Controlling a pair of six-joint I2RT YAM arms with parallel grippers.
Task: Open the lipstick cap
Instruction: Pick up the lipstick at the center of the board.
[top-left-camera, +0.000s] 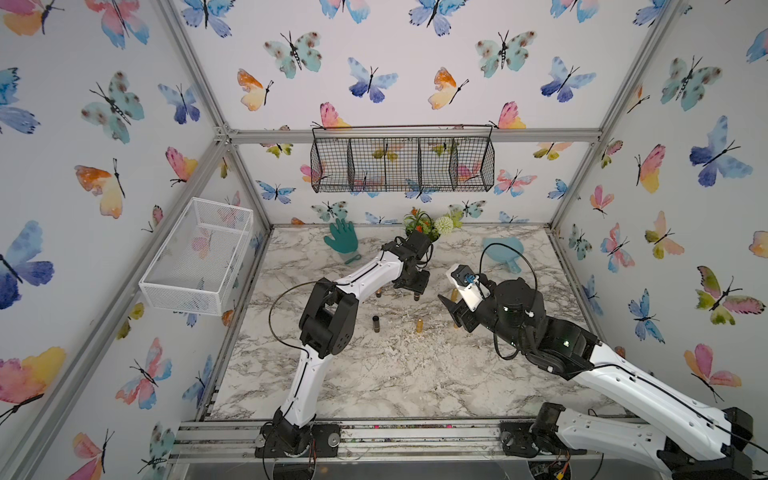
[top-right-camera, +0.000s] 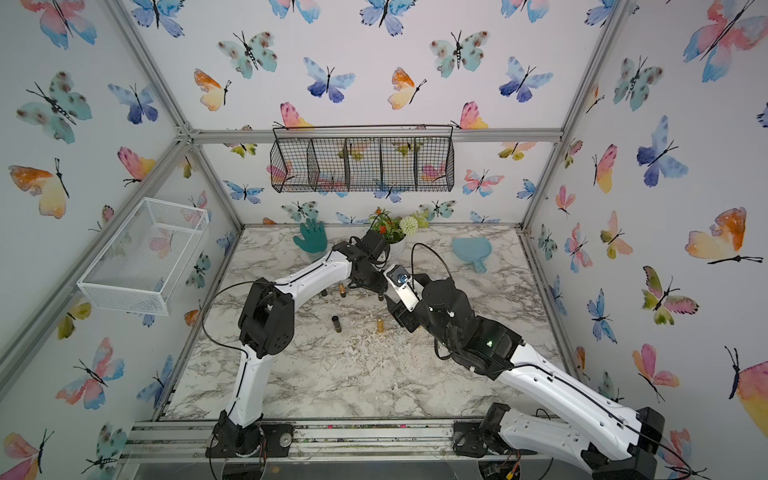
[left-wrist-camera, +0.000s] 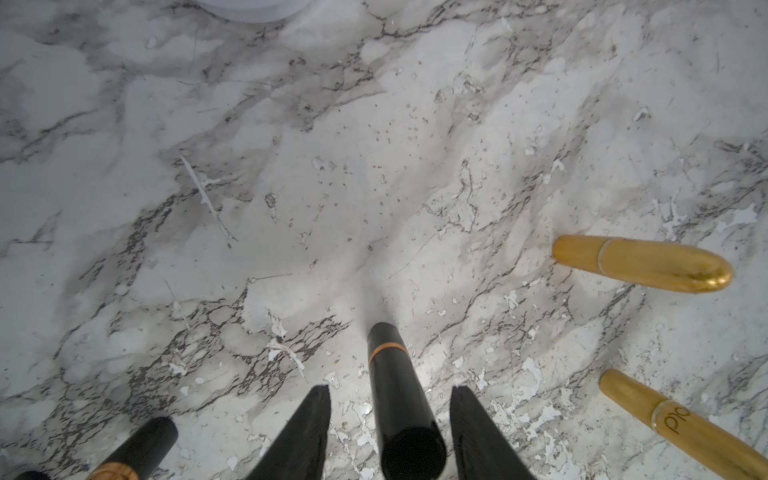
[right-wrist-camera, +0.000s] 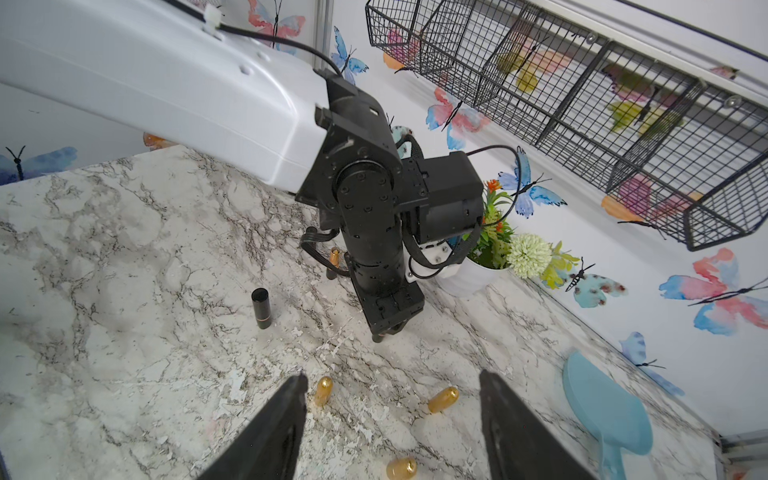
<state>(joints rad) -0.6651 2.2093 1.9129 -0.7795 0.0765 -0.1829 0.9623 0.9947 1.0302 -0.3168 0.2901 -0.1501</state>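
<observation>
left gripper (left-wrist-camera: 389, 390): apart, astride black lipstick (left-wrist-camera: 384, 353) (gaps both sides) | right gripper (right-wrist-camera: 392, 376): apart | white pot (right-wrist-camera: 462, 279): holds plant (right-wrist-camera: 496, 239)

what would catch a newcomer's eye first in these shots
The butterfly wallpaper covering every wall grabs attention first. Next come the left arm and right arm, reaching over the marble table, where gold lipsticks dot the middle. In the left wrist view, the left gripper straddles a black lipstick, jaws open on either side.
</observation>
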